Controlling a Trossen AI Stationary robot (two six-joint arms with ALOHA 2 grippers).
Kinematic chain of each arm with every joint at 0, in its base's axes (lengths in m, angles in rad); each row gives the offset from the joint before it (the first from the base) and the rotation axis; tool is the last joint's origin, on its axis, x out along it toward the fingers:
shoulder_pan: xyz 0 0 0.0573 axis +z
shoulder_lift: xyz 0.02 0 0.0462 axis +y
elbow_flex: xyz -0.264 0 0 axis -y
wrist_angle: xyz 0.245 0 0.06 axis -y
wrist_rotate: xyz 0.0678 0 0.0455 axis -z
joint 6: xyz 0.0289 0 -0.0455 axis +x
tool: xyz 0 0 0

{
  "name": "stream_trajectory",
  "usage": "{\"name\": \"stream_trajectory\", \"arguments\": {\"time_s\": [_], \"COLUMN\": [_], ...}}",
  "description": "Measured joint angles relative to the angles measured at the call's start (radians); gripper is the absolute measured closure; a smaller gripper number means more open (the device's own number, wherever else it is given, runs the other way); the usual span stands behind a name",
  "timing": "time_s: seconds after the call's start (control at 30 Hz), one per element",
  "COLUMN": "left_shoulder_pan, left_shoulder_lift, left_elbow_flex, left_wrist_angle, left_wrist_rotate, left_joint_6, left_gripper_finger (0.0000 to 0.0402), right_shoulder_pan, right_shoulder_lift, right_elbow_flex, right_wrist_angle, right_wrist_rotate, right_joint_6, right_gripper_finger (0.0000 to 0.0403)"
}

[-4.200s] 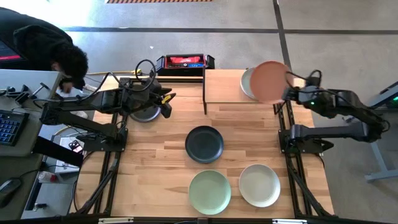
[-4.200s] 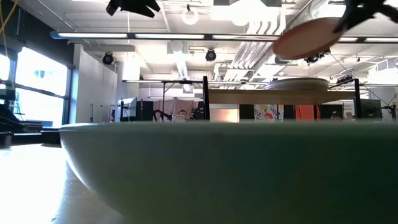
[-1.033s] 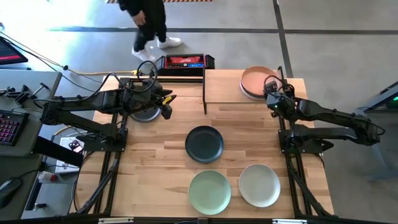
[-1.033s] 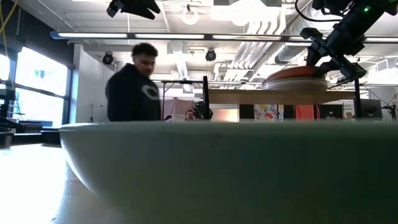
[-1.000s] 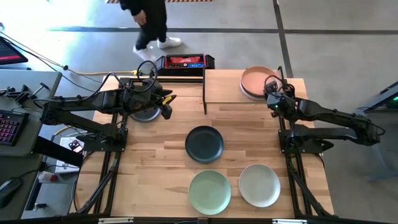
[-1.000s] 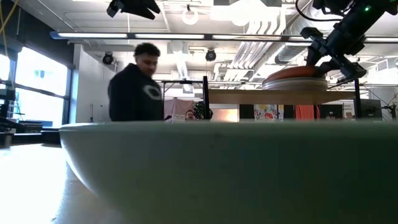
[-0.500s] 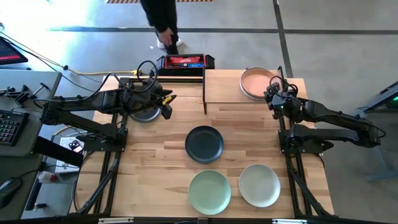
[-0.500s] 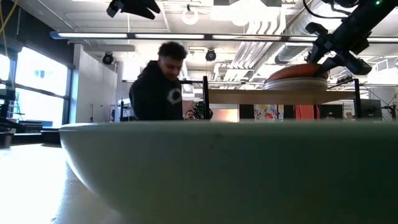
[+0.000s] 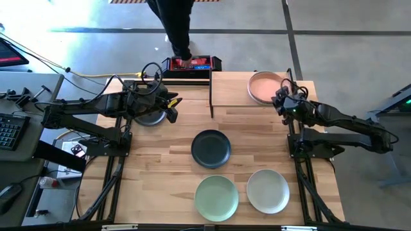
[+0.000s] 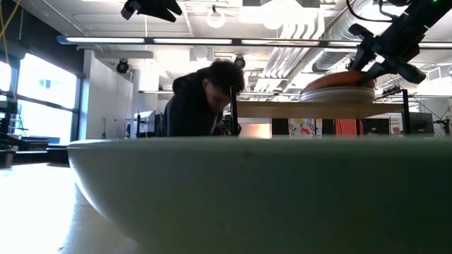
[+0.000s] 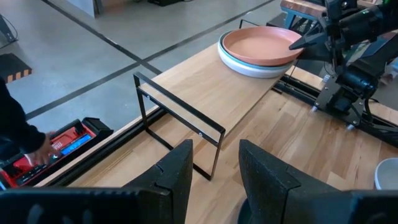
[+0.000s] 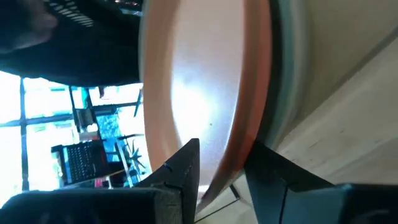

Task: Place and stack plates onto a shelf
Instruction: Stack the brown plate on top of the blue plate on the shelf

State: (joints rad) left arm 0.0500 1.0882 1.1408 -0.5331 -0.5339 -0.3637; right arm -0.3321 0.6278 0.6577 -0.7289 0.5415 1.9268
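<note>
Peach plate [image 9: 264, 85] lying flat atop two other plates [image 11: 249, 63] on the shelf [image 9: 231, 90], our right gripper [image 9: 282, 101] at its rim.

From above we see the shelf's long side running across the table, with the three-plate stack at its right end. In the right wrist view our right fingers [image 12: 180, 171] stand a little apart with the peach rim between them, though we cannot tell if they pinch it or just straddle it. The left gripper [image 9: 172, 106] hangs over a grey plate [image 9: 149, 117] left of the shelf, fingers slightly spread, holding nothing. Only the high view shows the black plate [image 9: 210, 148], pale green plate [image 9: 216, 197] and off-white plate [image 9: 268, 190] on the table; the left wrist view and the low view show the plates underneath. A person [image 10: 201, 102] bends beyond the table.
</note>
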Motion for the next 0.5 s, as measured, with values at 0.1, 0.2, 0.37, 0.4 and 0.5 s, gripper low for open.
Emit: {"name": "stream_trajectory", "arguments": {"time_s": [0.1,0.2,0.37,0.4,0.5], "left_shoulder_pan": [0.000,0.000,0.000,0.000,0.000], "left_shoulder_lift": [0.000,0.000,0.000,0.000,0.000], "left_elbow_flex": [0.000,0.000,0.000,0.000,0.000], "left_wrist_angle": [0.000,0.000,0.000,0.000,0.000], "left_wrist_rotate": [0.000,0.000,0.000,0.000,0.000], "left_joint_6": [0.000,0.000,0.000,0.000,0.000], "left_gripper_finger": [0.0284,0.0284,0.0284,0.0284,0.0284], "right_shoulder_pan": [0.000,0.000,0.000,0.000,0.000], "right_shoulder_lift": [-0.017,-0.021,-0.019,-0.019,-0.018], "right_elbow_flex": [0.022,0.048,0.078,0.078,0.078], "right_wrist_angle": [-0.013,-0.061,-0.146,-0.156,-0.157], "right_wrist_rotate": [0.000,-0.001,-0.028,-0.044,-0.057], "right_joint_6": [-0.036,-0.050,-0.050,-0.050,-0.046], "right_gripper_finger": [0.0300,0.0300,0.0300,0.0300,0.0300]}}
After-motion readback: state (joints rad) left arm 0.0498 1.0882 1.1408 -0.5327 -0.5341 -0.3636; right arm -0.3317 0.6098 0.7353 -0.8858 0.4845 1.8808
